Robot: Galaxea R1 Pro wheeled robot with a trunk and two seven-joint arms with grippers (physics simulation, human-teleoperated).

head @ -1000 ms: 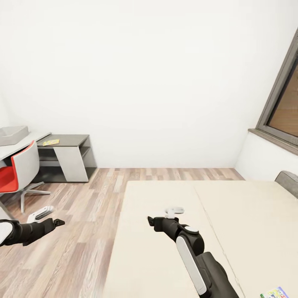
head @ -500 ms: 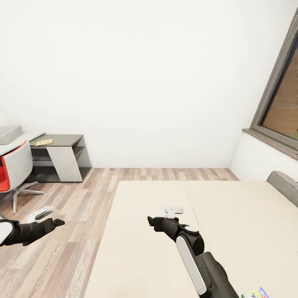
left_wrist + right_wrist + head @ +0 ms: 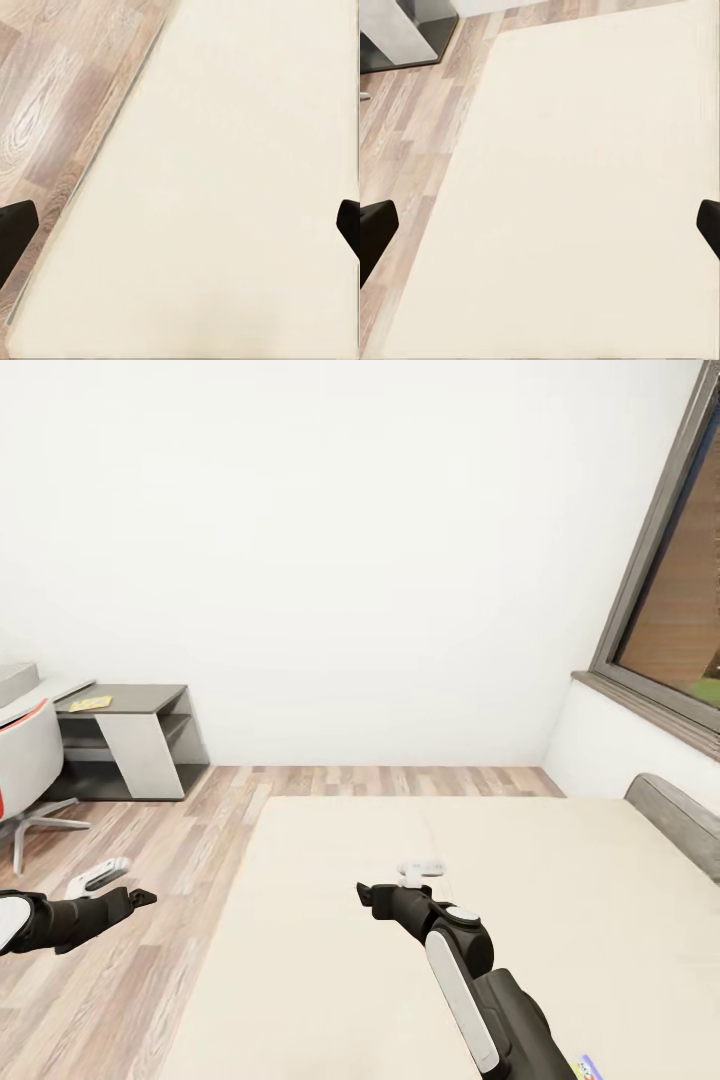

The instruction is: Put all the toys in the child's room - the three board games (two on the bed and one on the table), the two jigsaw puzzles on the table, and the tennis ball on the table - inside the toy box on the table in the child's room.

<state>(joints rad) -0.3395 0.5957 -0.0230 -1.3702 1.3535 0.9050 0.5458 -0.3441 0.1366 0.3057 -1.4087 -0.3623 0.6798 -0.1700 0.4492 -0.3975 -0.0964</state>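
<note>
Beige mattress is taking up most of the lower part of the head view: the bed (image 3: 560, 920) is lying wide and low in front of the robot, with its grey headboard (image 3: 672, 822) showing at the right under the window (image 3: 672, 600). The right gripper (image 3: 408, 880) is hovering over the mattress, its jaws spread wide with nothing between them. The left gripper (image 3: 118, 886) is hanging over the bed's left edge, also open and empty. At the bottom right edge a colourful corner of a board game (image 3: 588, 1068) is peeking out on the mattress beside the right arm. Far off at the left the table (image 3: 120, 705) is standing against the wall, with a small yellow flat thing (image 3: 88, 703) lying on its top, too small to tell which toy it is. A grey corner, likely the toy box (image 3: 14, 680), is sitting at the left edge, and a white chair (image 3: 25, 765) is standing in front of it.

From the left wrist, the dark fingertips (image 3: 15, 234) are standing far apart at the two sides, with bare mattress and a strip of floor beneath them.

From the right wrist, the fingertips (image 3: 375, 229) are likewise standing wide, over mattress, floor boards and the table's dark base (image 3: 405, 34).
</note>
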